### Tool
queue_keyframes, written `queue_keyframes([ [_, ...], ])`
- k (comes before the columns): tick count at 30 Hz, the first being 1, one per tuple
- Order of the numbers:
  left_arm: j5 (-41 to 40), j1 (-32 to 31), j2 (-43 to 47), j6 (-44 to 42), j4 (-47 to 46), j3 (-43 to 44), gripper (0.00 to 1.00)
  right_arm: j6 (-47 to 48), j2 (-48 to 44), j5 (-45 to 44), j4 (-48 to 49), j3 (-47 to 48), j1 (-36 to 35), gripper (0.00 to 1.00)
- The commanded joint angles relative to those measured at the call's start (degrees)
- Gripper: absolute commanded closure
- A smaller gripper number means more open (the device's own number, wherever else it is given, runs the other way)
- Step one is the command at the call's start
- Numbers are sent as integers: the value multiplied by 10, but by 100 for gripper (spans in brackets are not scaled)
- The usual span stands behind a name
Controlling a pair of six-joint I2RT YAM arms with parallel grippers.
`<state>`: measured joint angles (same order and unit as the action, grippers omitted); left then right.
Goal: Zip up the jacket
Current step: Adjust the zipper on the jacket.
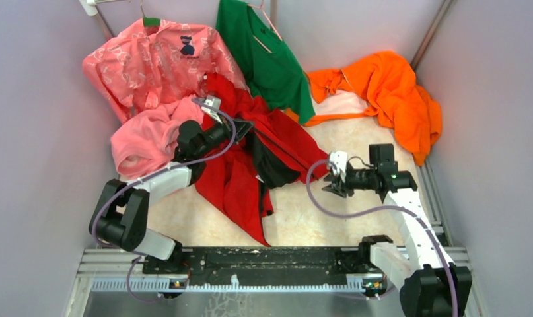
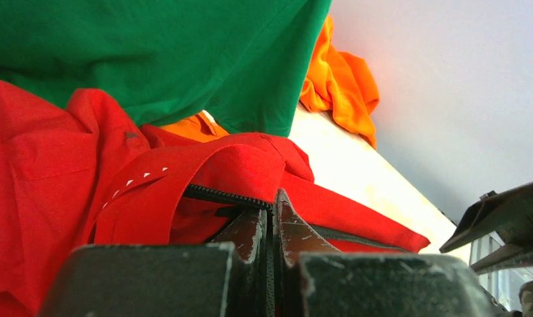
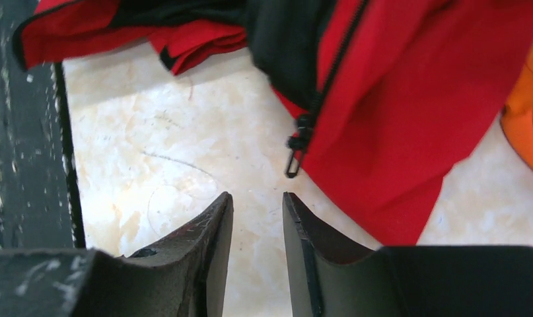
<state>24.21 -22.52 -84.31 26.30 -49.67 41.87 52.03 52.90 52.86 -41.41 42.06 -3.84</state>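
Though limp, thin red jacket (image 1: 227, 185), toothed zipper (image 2: 224, 196).

Nothing could be read: the dark badge (image 1: 187, 46) on the pink patterned shirt (image 1: 144, 66) and the white marks (image 2: 139, 177) on the jacket (image 2: 39, 165) were illegible.

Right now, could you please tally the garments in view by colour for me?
Pink: 2, a patterned shirt and a plain fleece
Red: 1, the jacket
Green: 1, a hanging shirt
Orange: 1, a crumpled garment
Total: 5
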Motion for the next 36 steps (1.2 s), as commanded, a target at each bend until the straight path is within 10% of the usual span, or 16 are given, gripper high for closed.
queue_keyframes([
  [1,23,-2,-9,9,59,45,100,358,-3,95,-136,-37,4,66],
  [16,45,-3,-25,101,168,94,100,184,-22,-1,63,-85,-6,46],
  [36,-21,-30,-24,160,221,112,100,35,-8,-97,191,-105,-65,59],
])
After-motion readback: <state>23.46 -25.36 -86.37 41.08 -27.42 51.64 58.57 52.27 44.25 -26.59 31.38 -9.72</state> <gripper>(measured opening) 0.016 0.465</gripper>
